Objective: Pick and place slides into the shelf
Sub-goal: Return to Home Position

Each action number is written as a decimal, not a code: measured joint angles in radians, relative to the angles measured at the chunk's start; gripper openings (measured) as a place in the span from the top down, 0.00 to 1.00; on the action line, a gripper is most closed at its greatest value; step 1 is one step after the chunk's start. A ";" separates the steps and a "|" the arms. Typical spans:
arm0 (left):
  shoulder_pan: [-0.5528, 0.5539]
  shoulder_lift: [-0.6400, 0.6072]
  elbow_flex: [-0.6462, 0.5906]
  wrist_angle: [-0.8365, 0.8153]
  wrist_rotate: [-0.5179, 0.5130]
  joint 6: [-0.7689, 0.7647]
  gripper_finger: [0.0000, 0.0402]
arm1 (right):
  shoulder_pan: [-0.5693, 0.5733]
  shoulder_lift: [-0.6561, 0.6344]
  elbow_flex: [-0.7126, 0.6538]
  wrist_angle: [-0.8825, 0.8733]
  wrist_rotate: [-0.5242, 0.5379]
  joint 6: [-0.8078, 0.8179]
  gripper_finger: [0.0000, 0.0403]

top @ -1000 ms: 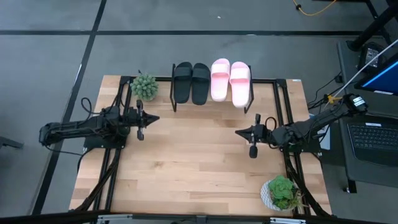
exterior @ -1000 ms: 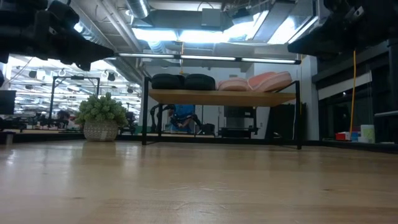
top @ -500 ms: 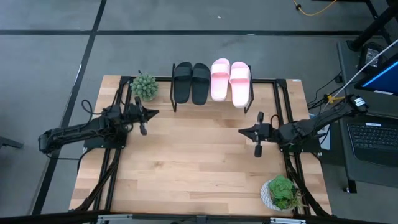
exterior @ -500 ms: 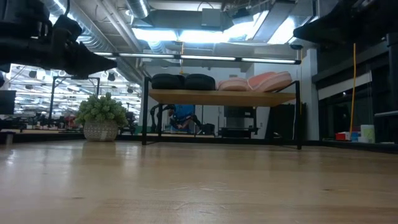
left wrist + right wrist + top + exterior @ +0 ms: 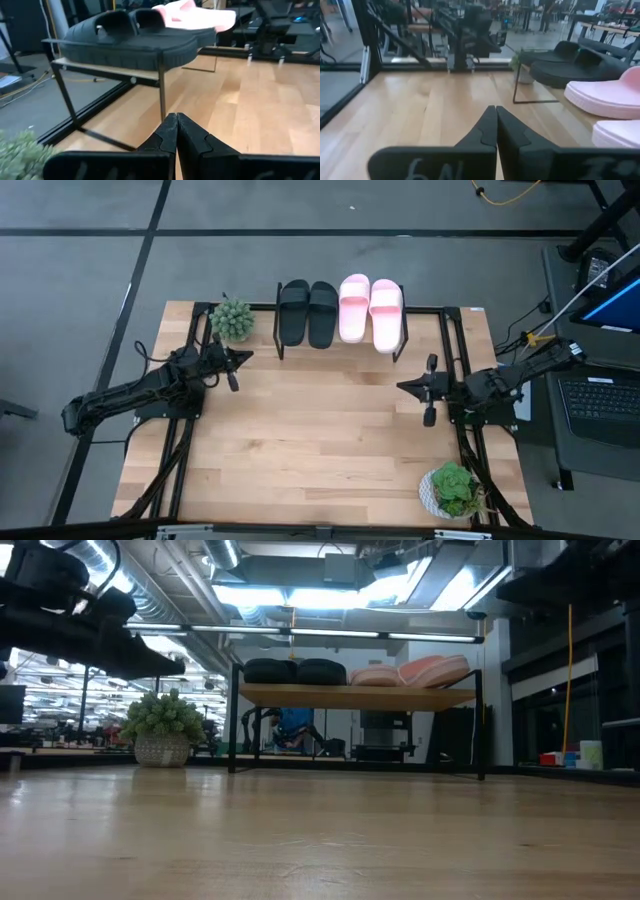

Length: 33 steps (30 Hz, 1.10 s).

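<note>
Two black slides (image 5: 307, 312) and two pink slides (image 5: 371, 311) lie side by side, soles down, on the shelf (image 5: 355, 696) at the table's far edge. The pink slide on the right (image 5: 432, 670) sits tilted. My left gripper (image 5: 246, 356) is shut and empty above the table's left side, near the shelf's left end; its wrist view shows the black slides (image 5: 125, 35) close ahead. My right gripper (image 5: 402, 387) is shut and empty above the right side, pointing toward the table's left edge.
A small potted plant (image 5: 232, 319) stands at the far left corner beside the shelf. Another potted plant (image 5: 452, 489) stands at the near right corner. A laptop (image 5: 598, 405) sits off the table's right edge. Bare wooden tabletop (image 5: 320, 430) spreads between the arms.
My left gripper has swung toward the table's far edge, turning to point at the shelf's left end. My right gripper has drawn back toward the table's right edge. Both have stayed shut. The slides have not moved.
</note>
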 joint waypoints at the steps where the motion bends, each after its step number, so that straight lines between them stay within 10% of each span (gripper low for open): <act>1: 0.005 0.000 0.000 -0.008 -0.001 0.000 1.00 | 0.000 -0.026 -0.015 0.003 0.000 0.000 1.00; 10: 0.009 0.000 0.000 0.000 0.005 -0.001 1.00 | 0.000 -0.148 -0.275 0.248 0.002 -0.051 1.00; 33: 0.008 0.000 0.000 -0.005 0.002 -0.009 1.00 | -0.004 -0.149 -0.275 0.204 -0.156 -0.040 0.99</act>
